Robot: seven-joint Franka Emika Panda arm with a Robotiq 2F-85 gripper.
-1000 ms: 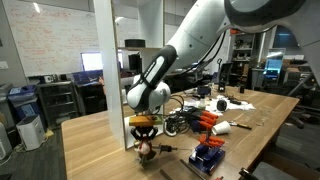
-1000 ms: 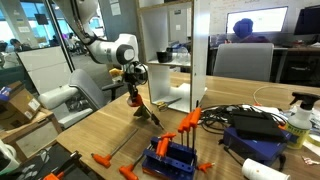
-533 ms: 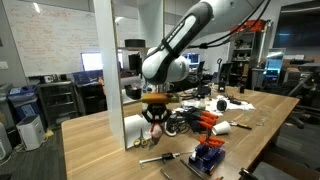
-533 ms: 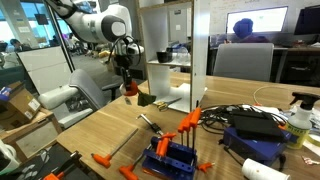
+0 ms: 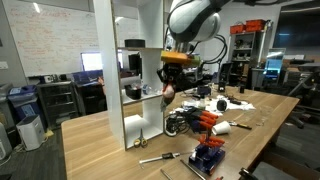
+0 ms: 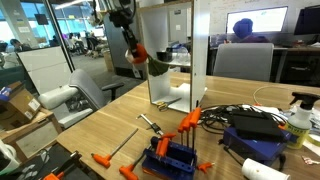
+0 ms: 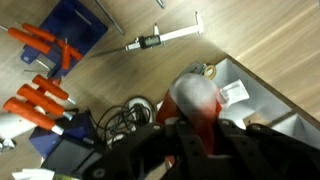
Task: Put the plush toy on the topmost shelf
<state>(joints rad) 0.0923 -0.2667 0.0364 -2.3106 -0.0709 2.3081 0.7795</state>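
Lifted since a second ago, the plush toy now hangs well above the worktop, just beside the white shelf unit; the tool grips it firmly, pointing down.

No text can be read anywhere. Faint handwriting covers the white wall board in an exterior view, too small to decipher; a small white tag in the wrist view is blurred.

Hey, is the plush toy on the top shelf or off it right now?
Off it. The plush toy hangs in the air beside the shelving, clamped in the gripper, as the wrist view shows.
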